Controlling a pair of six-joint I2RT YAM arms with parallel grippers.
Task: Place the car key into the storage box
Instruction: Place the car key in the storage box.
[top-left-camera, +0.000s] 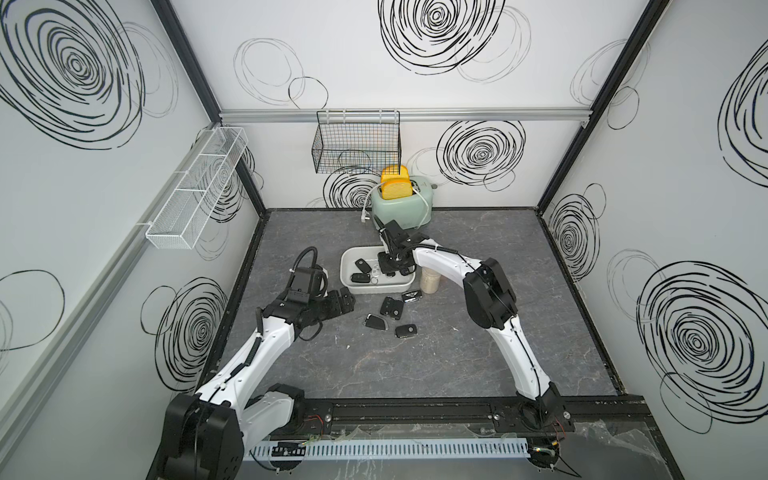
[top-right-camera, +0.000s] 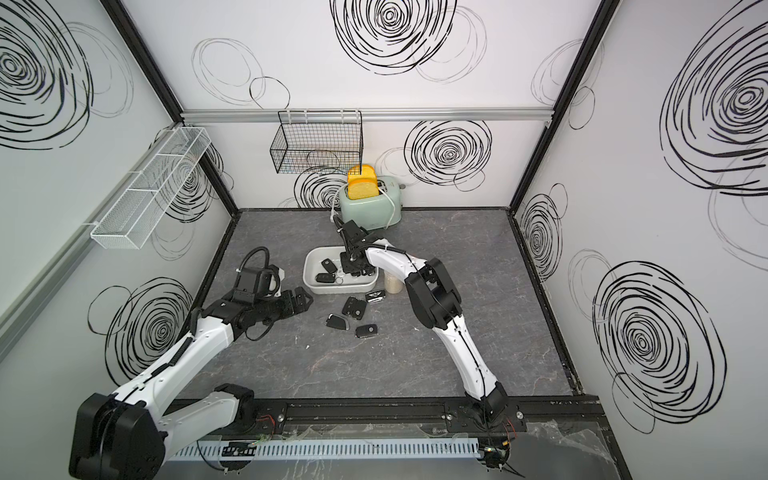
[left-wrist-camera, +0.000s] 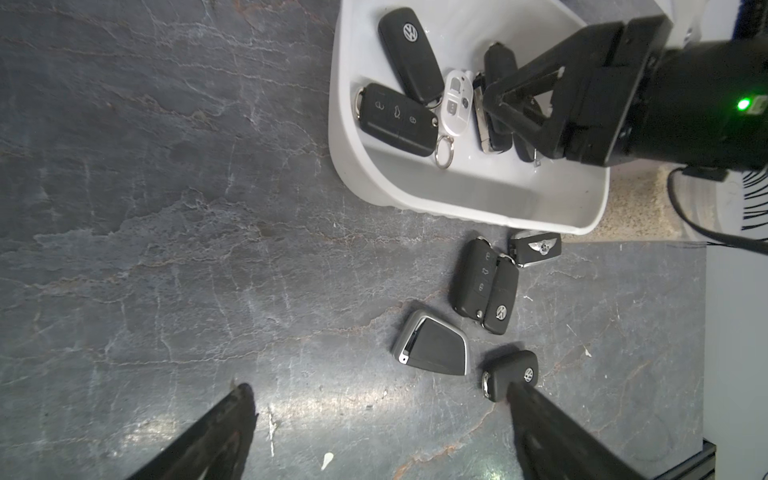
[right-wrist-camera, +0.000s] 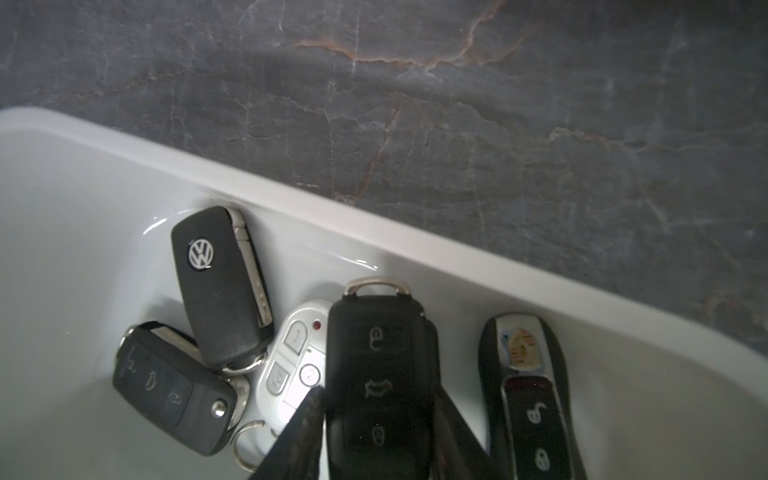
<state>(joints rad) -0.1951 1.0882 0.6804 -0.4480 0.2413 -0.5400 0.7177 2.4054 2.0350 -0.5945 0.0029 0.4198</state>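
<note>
Bottom edge, both top views: white slotted plastic cable duct (top-left-camera: 390, 451), with the arm bases just behind it. Grey veined stone tabletop (top-left-camera: 457, 353).

Left of centre: left gripper (top-left-camera: 343, 302), jaws spread wide, nothing in them, low over bare table.

Just right of it: five loose black key fobs (left-wrist-camera: 484, 291) on the table, just short of the box's near wall. Two show VW roundels. Another has a winged "B" badge (left-wrist-camera: 539, 248).

Centre: white rounded plastic storage box (top-left-camera: 348, 272). The right arm hides its far right corner.

Right gripper (right-wrist-camera: 378, 392) reaches down inside, jaws narrowly apart, flanking a black three-button plastic car key (right-wrist-camera: 380, 332). Gripping or merely alongside, cannot tell.

Also in the box:
- black VW flip key
- black button key
- white remote (right-wrist-camera: 291, 365) numbered 1, 2, 3
- glossy fob with a crest, lettering unreadable

Tan-filled jar (top-left-camera: 430, 281) just beside the box's right end.

Beyond: mint-green toaster (top-left-camera: 405, 210) holding yellow toast. Black wire basket (top-left-camera: 357, 143) on the back wall.
</note>
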